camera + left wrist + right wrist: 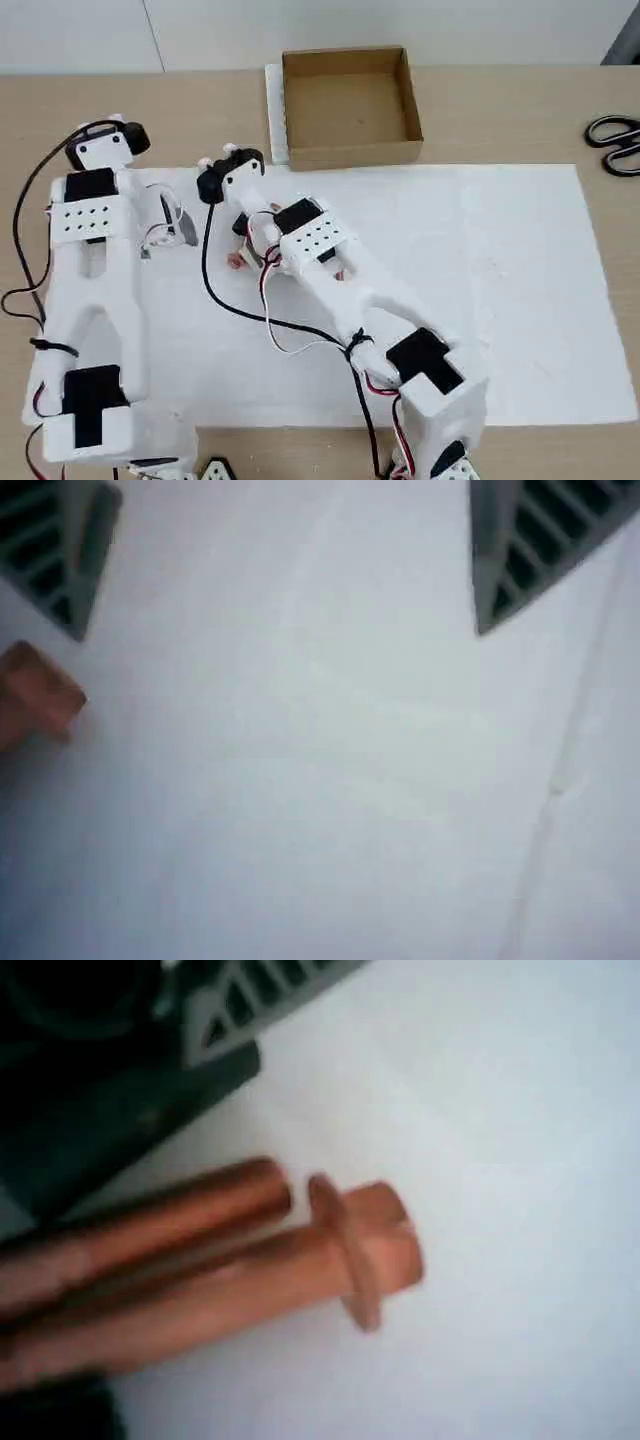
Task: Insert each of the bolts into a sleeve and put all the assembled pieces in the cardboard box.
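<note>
**Bolt and sleeve side by side at the right jaws, not yet joined**

The bolt and the sleeve lie parallel and touching, just beside the dark jaw of the right gripper. I cannot tell whether those jaws are clamped on either piece. The left gripper has its jaws wide apart over the white sheet, with a brown piece just outside one jaw. The likely trouble is that both pieces are round, so a nudge could roll them apart. Closing on the pair together would take both at once. The cardboard box sits well beyond both sets of jaws.
</note>
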Robot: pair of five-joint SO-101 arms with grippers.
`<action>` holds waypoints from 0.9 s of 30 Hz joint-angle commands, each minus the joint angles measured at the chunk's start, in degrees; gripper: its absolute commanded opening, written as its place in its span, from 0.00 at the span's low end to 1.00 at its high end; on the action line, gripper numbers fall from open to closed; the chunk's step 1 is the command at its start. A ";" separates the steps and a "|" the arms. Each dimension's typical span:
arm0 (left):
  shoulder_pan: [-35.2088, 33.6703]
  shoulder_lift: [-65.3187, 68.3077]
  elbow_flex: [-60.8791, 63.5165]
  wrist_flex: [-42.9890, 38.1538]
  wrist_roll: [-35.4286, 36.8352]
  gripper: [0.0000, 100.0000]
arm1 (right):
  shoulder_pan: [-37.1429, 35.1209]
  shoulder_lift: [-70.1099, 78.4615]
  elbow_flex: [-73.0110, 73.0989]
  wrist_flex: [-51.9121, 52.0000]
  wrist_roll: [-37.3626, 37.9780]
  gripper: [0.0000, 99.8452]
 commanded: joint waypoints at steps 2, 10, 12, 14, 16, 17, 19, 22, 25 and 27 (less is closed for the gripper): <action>-0.09 -1.85 -0.22 -0.97 0.00 0.24 | 1.10 0.04 -1.58 -0.57 -0.18 0.09; -0.09 -1.85 -0.22 -0.97 0.00 0.24 | 1.27 -0.04 -1.58 -0.57 -0.18 0.02; -0.09 -1.85 -0.22 -0.97 0.00 0.24 | 1.27 -0.22 -2.02 -0.48 -0.18 0.01; -0.09 -1.85 -0.22 -0.97 0.00 0.24 | 1.27 -0.22 -4.31 2.15 -0.18 0.01; -0.09 -1.85 -0.13 -0.97 0.00 0.24 | 1.27 -0.22 -7.91 5.85 -0.18 0.01; -0.09 -1.85 -0.13 -0.97 0.00 0.24 | 1.27 -0.22 -10.02 7.78 -0.18 0.01; 0.00 -1.85 -0.13 -0.97 0.00 0.24 | 1.27 -0.22 -13.80 11.30 -0.18 0.01; 0.00 -1.85 -0.13 -0.97 0.00 0.24 | 1.27 -0.22 -18.73 15.87 -0.18 0.01; 0.00 -1.85 -0.13 -0.97 0.00 0.24 | 1.71 -0.22 -22.77 20.00 -0.18 0.01; 0.00 -1.85 -0.13 -0.97 0.00 0.24 | 2.77 -0.22 -25.23 22.46 -0.18 0.01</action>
